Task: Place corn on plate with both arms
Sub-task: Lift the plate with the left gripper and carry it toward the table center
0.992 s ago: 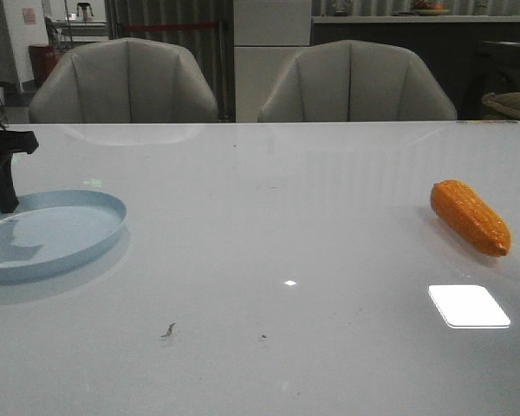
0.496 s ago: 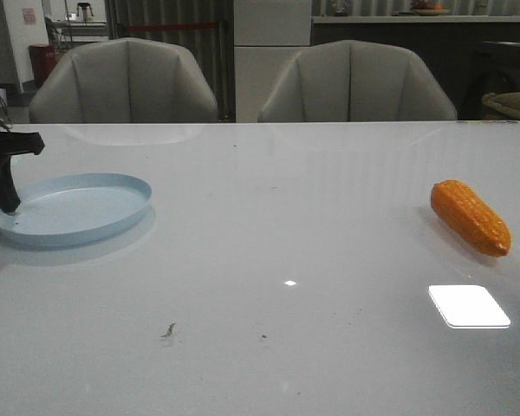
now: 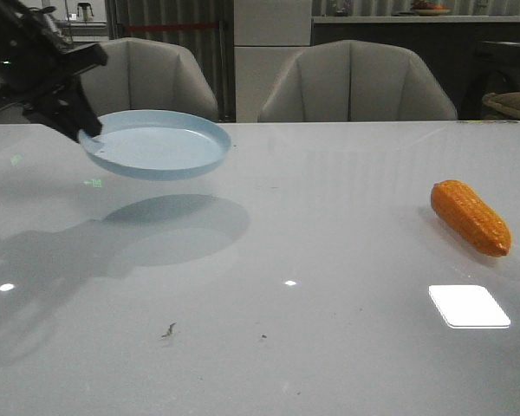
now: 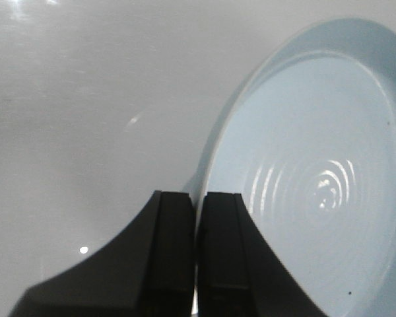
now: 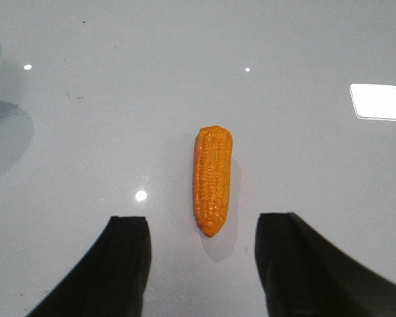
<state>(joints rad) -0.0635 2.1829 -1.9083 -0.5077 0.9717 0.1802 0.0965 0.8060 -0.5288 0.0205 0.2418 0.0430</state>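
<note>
My left gripper is shut on the rim of the pale blue plate and holds it in the air above the table at the far left, roughly level. In the left wrist view the plate fills one side and its rim sits between the closed fingers of the left gripper. The orange corn lies on the table at the right. In the right wrist view the corn lies just ahead of my open, empty right gripper, its tapered tip towards the gap. The right arm is not in the front view.
The plate's shadow falls on the glossy white table. A bright light reflection lies near the corn. Two grey chairs stand behind the table's far edge.
My left gripper has lifted the plate off the table and carried it up and to the right. The corn has not moved.
</note>
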